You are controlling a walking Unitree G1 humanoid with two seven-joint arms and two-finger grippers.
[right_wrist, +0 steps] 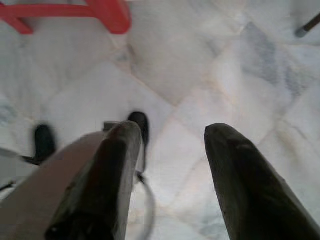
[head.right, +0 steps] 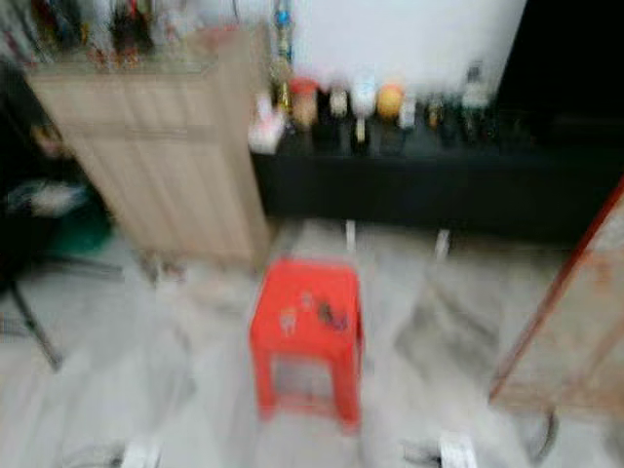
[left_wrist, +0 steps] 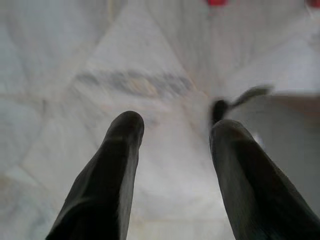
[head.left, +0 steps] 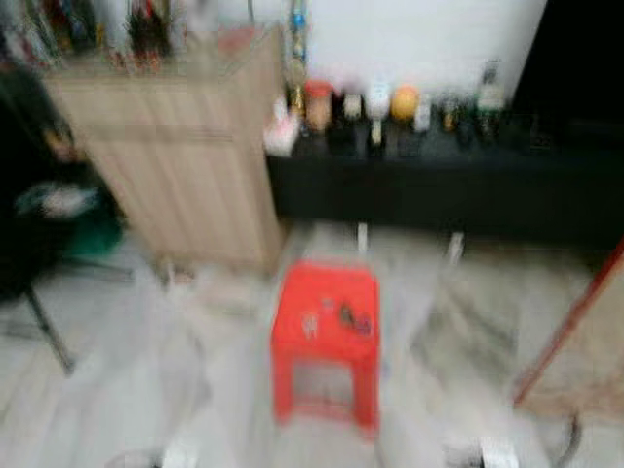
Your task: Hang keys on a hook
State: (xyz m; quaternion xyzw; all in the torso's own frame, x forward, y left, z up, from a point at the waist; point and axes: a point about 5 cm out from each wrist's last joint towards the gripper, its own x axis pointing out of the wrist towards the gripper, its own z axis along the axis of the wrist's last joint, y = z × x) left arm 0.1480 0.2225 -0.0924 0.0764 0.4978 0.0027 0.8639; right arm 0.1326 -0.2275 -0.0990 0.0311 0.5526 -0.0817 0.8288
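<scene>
Room: pale marble floor [head.left: 146, 370], white wall behind, head views blurred.
Far left: dark chair [head.left: 29, 195] with something green beneath it, details lost in blur.
Left of centre: light wooden cabinet [head.left: 185, 156] standing on the floor, clutter on its top too smeared to name.
Back, centre to right: long low black bench [head.left: 439, 185] against the wall, carrying a row of small bottles and jars [head.left: 390, 107].
Centre floor: red plastic stool [head.left: 327, 341] in front of the cabinet and the bench, apart from both.
Keys: small dark bunch, likely the keys [head.left: 356, 320], lying on the stool's seat, with a pale small item just beside it on the left.
Far right: slanted brownish panel with a red edge at the picture's edge.
Left gripper [left_wrist: 172, 130]: hangs low over bare marble, fingers spread, nothing between them.
Right gripper [right_wrist: 170, 132]: also low over the marble, fingers spread and empty; a stool leg shows beyond them.
</scene>
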